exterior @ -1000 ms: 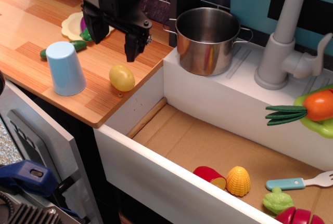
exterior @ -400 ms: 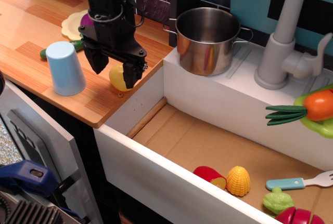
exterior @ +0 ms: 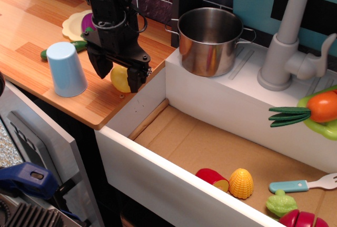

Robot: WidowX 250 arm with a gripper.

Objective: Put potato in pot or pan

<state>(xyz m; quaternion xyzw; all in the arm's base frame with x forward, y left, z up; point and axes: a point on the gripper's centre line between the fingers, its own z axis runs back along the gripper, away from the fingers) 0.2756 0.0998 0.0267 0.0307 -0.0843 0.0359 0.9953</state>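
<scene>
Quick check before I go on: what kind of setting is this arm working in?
Most likely a child's toy kitchen: a wooden counter beside a white sink with a grey faucet, a small steel pot, and plastic play food such as the potato under the gripper.

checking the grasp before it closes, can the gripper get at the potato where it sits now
Probably yes. The gripper is open with its fingers straddling the potato on the wooden counter; the blue cup stands clear to the side.

Pale-yellow potato [exterior: 120, 79], shiny silver pot [exterior: 209, 40], light-blue cup [exterior: 66, 69], black gripper [exterior: 117, 76]. Striped orange-brown wood counter [exterior: 31, 27] at upper left; grey tap [exterior: 288, 42] upper right; ridged yellow corn [exterior: 241, 183] at the bottom.
</scene>
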